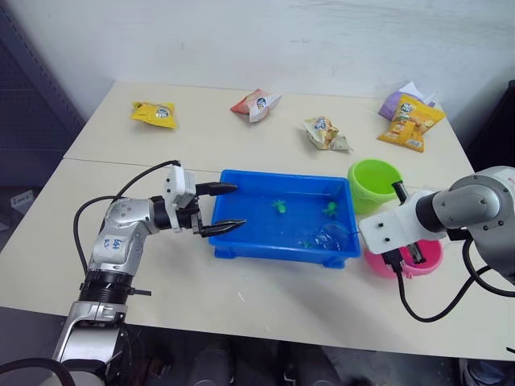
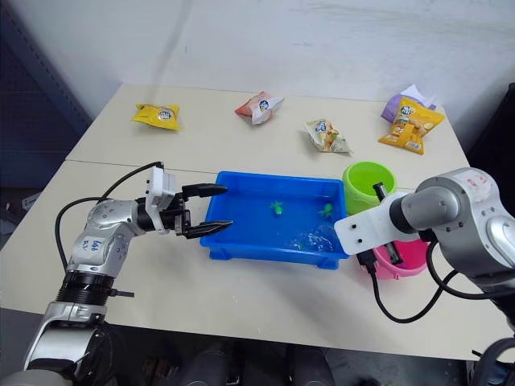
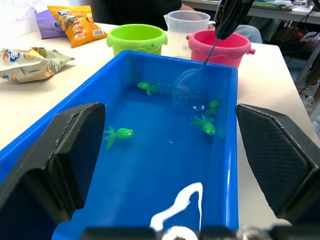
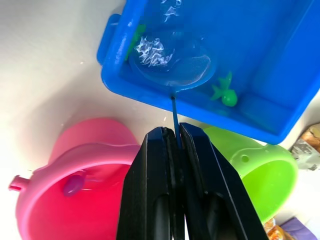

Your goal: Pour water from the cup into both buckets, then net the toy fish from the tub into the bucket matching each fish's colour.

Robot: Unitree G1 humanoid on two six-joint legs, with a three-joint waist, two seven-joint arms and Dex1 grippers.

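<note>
— Black fingers of the right gripper (image 4: pixel 173 137) are clenched on the thin dark stick of the net (image 4: pixel 172 65). Why is it held that way?

— So the hoop can dip into the tub (image 1: pixel 241 245) from the side of the pink bucket (image 4: pixel 75 170). The light blue rim sits in the water at the tub's right end, with green toy fish (image 3: pixel 207 126) just beside it.

— And the left gripper (image 1: pixel 217 209)?

— Its fingers are spread, grasping nothing, both reaching in over the tub's left end. I judge it is hovering clear of the tub while the net works.

— How do the fish look?

— Tiny and green, scattered over the blue bottom; one (image 3: pixel 119 133) lies apart, nearer the left end. Something small and purplish lies inside the pink bucket; what it is I cannot tell.

— The rest?

— The green bucket (image 1: pixel 374 183) stands on the counter (image 1: pixel 265 301) just behind the pink one, and the cup (image 3: pixel 185 30) stands beyond the two buckets.
</note>
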